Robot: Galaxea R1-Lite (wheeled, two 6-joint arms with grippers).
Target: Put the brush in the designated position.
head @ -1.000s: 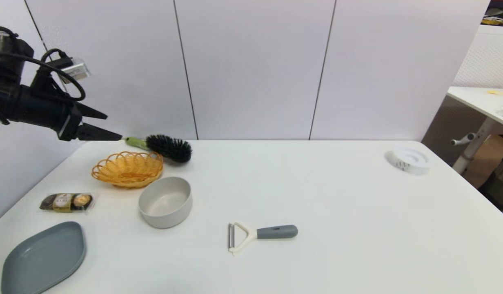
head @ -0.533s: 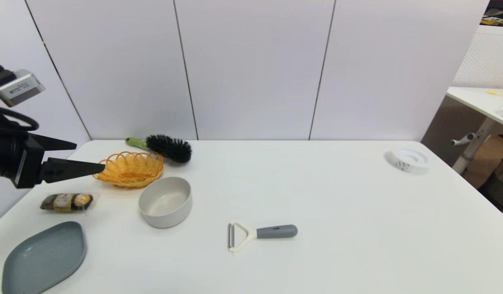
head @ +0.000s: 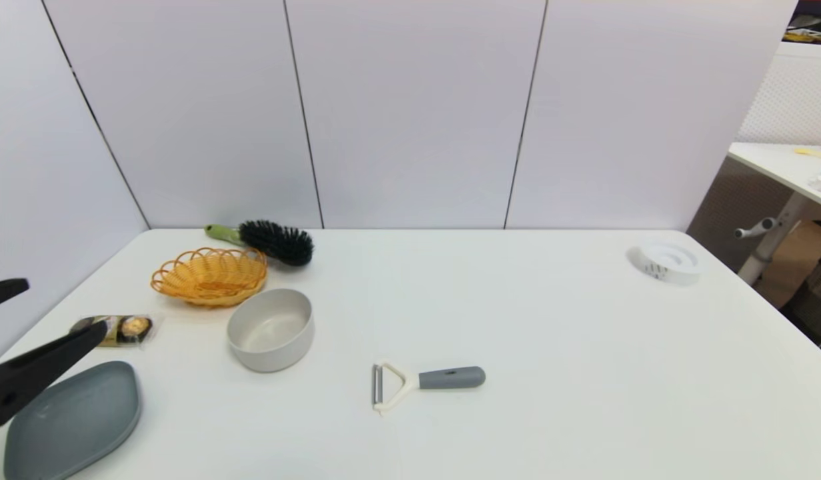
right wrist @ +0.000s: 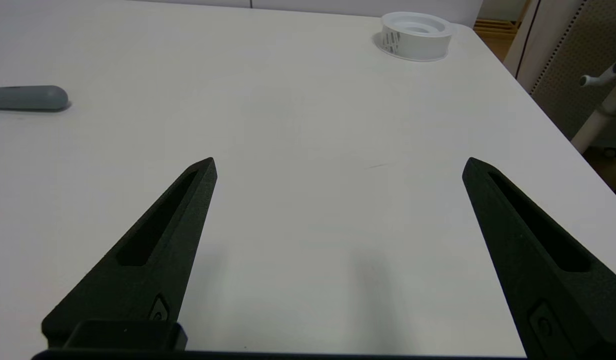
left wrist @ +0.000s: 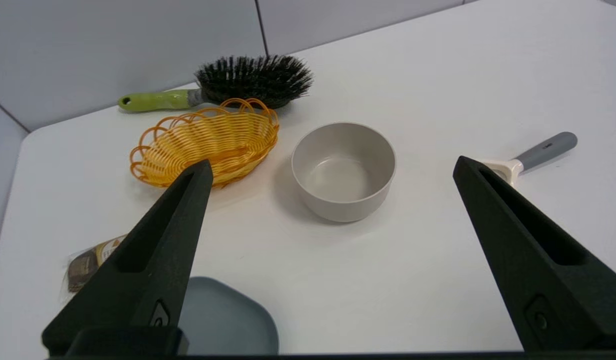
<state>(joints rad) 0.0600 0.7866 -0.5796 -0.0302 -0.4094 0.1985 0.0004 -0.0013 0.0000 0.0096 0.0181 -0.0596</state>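
Your left gripper [head: 60,307] hangs at the table's left edge, fingers spread wide and holding nothing, its lower finger [head: 44,367] crossing over the grey plate [head: 84,427] and the wrapped chocolates [head: 127,327]. Note the brush [head: 267,240] at the far left of the white table [head: 550,373], close to the back wall, lying flat with its bristles up and its lime-green handle pointing towards the left edge. Its head lies just behind the orange wicker basket [head: 209,275], and you cannot tell whether the two touch. Beside the basket, on its near side, stands the grey bowl [head: 270,329]. Nearer the table's middle lies the peeler [head: 427,381]. Your right gripper [right wrist: 338,165] hovers over bare table with its fingers also wide apart, well short of the white tape roll [right wrist: 414,29] near the far right corner.
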